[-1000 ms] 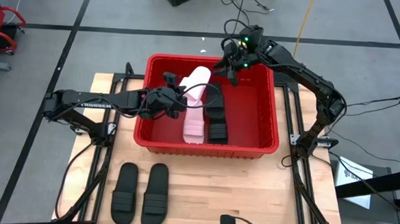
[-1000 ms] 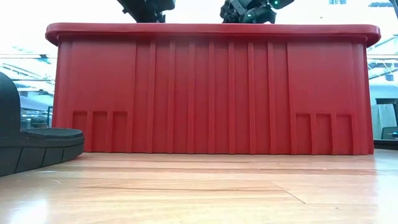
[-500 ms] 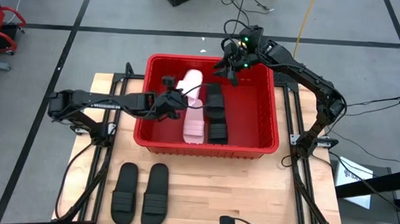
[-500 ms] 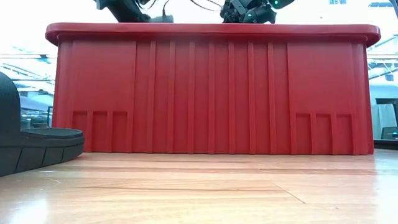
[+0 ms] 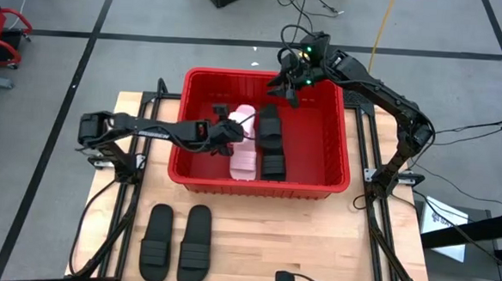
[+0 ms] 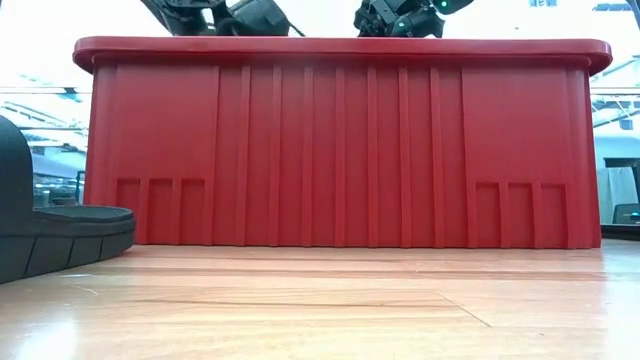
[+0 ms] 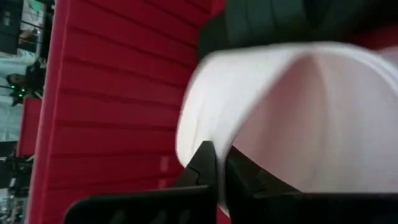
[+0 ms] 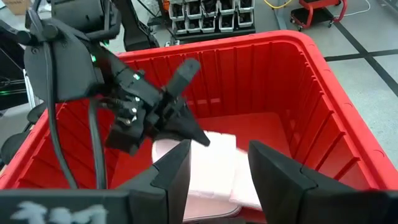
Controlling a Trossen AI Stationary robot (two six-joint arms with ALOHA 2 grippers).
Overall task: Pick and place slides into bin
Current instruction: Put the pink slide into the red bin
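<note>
The red bin [image 5: 257, 186] stands mid-table. In it lie a pale pink slide [image 5: 244, 163] and two black slides [image 5: 273, 146]. My left gripper [image 5: 232, 131] reaches into the bin from the table's left and is shut on the second pink slide [image 5: 244, 117], low inside the bin over the first. That slide fills the left wrist view [image 7: 298, 112]. My right gripper [image 5: 290, 84] hangs open and empty above the bin's far rim. Its wrist view looks down on my left gripper [image 8: 198, 138]. Two more black slides [image 5: 155, 243] [image 5: 195, 245] lie soles down on the table. My left gripper pinches a thin edge of the pink slide [image 7: 211, 134] between its two fingers [image 7: 202, 168], which stand almost together. It comes from the table's left, slanting down into the bin. The slide lies low in the bin; whether it rests on the slide below I cannot tell.
The bin's tall front wall [image 6: 340, 150] fills the low view, with a black slide [image 6: 40, 225] at its left. The near half of the wooden table [image 5: 314, 247] is bare to the right of the two black slides. Cables and a stand lie on the floor beyond.
My left gripper has gone down into the bin and a little toward the table's right, still shut on the pink slide. The slide, tilted up near the far rim a second ago, now lies lower and flatter over the other pink slide.
</note>
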